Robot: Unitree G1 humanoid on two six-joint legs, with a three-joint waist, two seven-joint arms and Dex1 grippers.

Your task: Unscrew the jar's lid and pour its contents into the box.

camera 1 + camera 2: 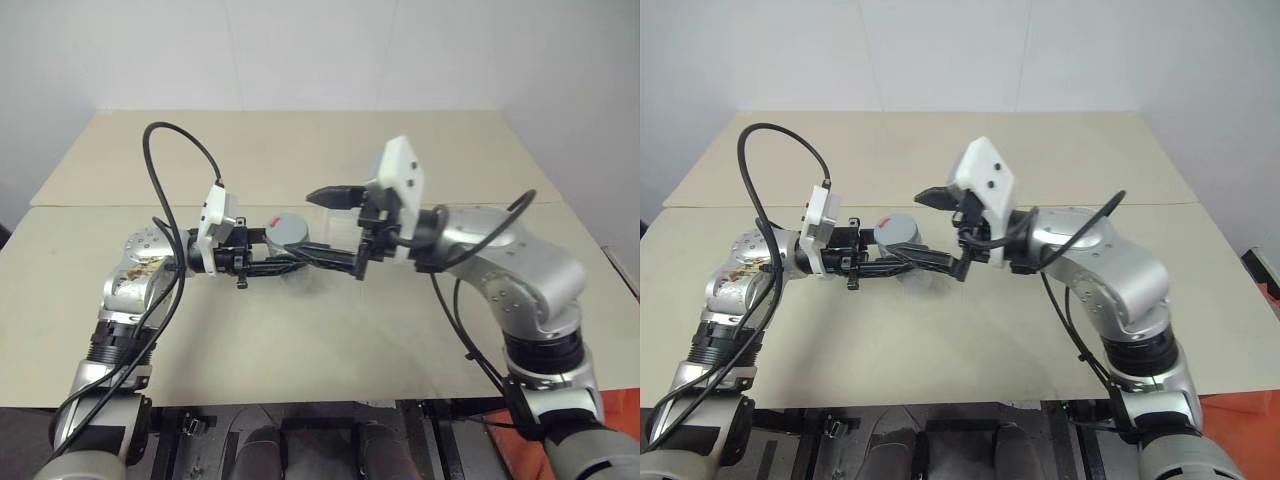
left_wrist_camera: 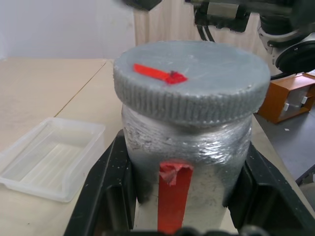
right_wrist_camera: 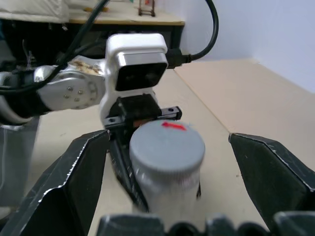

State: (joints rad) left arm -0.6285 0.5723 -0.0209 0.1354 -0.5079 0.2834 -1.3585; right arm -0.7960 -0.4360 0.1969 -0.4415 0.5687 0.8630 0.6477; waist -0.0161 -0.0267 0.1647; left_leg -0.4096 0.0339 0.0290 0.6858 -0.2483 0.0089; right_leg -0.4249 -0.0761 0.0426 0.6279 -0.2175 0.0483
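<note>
Above table [image 1: 300, 330], jar [image 2: 187, 147] between clamped left jaws.

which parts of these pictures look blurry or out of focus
Left wrist view: the lid and jar are fairly sharp, the left claw fingers soft at the lower edge, the background blurred. Right wrist view: the right claw fingers blur up close. Head views: evenly lit, sharp.

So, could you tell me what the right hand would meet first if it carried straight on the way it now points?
Most likely the lid of the jar, which sits centred between the open right hand's fingers; the left hand holds the jar just beyond.
</note>
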